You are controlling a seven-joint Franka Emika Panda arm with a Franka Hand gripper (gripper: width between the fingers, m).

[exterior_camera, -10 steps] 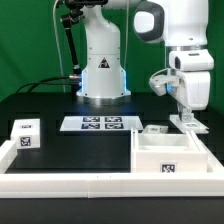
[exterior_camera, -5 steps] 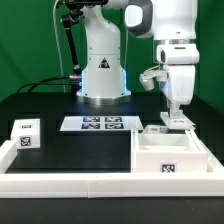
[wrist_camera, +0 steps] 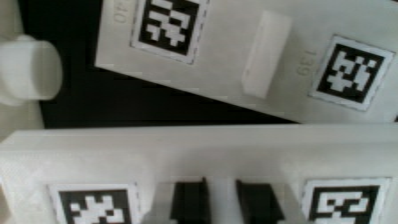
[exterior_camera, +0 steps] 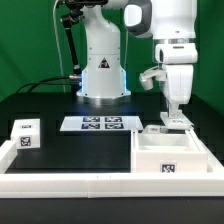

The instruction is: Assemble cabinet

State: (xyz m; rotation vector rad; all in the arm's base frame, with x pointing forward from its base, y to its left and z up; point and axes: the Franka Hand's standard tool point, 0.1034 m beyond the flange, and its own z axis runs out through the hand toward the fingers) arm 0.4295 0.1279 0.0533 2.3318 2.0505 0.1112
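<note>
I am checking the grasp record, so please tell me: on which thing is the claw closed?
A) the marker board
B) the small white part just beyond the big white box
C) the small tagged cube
B: the claw is closed on the small white part at the exterior view's right, while the cube sits far off at the left and the marker board lies flat in the middle.

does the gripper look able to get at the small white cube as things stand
No, the gripper must first let go of the white part it is holding, though the small white cube has nothing on top of it, and only the flat marker board lies between it and the gripper.
</note>
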